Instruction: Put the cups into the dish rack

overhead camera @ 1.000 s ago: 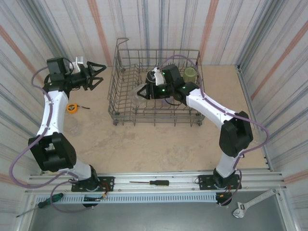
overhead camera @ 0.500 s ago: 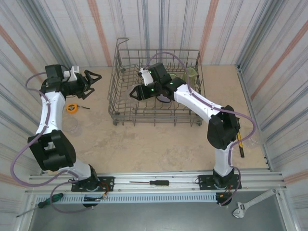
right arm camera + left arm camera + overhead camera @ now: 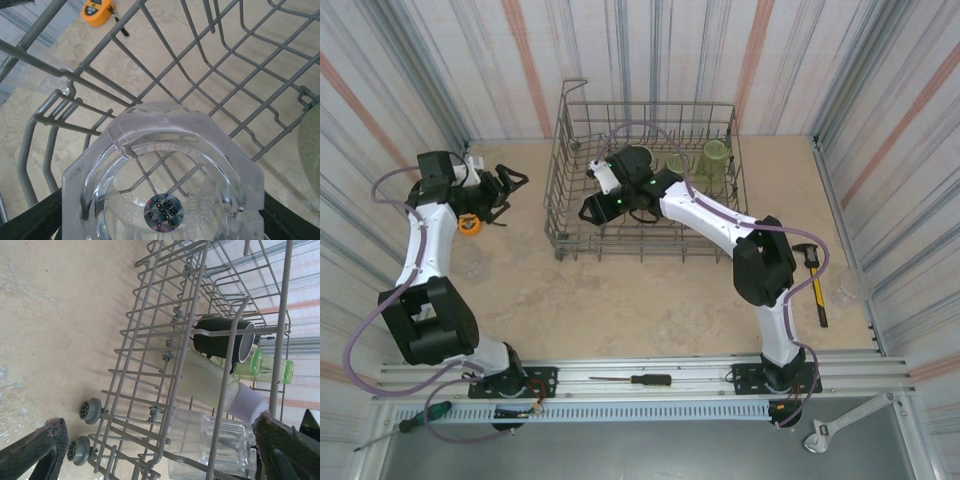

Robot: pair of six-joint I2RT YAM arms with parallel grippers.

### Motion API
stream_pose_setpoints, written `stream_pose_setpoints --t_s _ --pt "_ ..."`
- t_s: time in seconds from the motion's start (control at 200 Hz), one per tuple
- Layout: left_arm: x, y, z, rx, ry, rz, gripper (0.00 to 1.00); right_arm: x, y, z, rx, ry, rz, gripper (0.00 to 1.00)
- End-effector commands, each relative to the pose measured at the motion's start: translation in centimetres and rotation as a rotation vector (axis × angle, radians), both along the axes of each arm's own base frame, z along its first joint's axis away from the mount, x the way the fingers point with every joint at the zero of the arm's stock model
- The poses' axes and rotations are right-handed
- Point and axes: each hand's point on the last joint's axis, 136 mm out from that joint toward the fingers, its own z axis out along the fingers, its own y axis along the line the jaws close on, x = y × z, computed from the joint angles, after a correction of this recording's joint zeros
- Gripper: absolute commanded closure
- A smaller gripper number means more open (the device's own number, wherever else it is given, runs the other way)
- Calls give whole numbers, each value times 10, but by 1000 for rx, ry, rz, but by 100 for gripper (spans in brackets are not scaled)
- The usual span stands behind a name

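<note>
- Clear cup [image 3: 162,185]: it sits inside the dish rack [image 3: 650,248], at the rack's left end, with its stickered base turned up toward the wrist. Whether it touches the rack's wire floor cannot be told.
- Change: over the last second the right gripper [image 3: 592,207] carried this cup from the rack's middle to its left end. Placement looks close, with seating and release still to do.
- Right fingers [image 3: 37,222]: partly spread and clamped on opposite sides of the clear cup.
- Already in the rack, toward its right end: black mug [image 3: 222,342], green tumbler [image 3: 207,382], lavender cup [image 3: 247,407].
- Left gripper [image 3: 510,190]: it has backed away from the rack's left wall toward the orange tape measure [image 3: 470,224]. Its jaws have spread fully, holding and touching nothing.
</note>
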Motion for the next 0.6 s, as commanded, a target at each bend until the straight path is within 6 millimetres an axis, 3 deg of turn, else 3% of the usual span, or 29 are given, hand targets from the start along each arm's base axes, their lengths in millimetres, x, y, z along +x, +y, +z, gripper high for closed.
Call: stream_pose_setpoints --t_s 0.0,0.08,0.596 --pt "-2 -5 3 -18 -16 -23 1 5 14 24 45 -78 24 84" --pt "-2 -4 4 -15 -21 -21 1 5 20 31 55 -88 32 84" --pt "-2 -6 1 -27 -15 -25 1 3 35 6 38 -58 77 84"
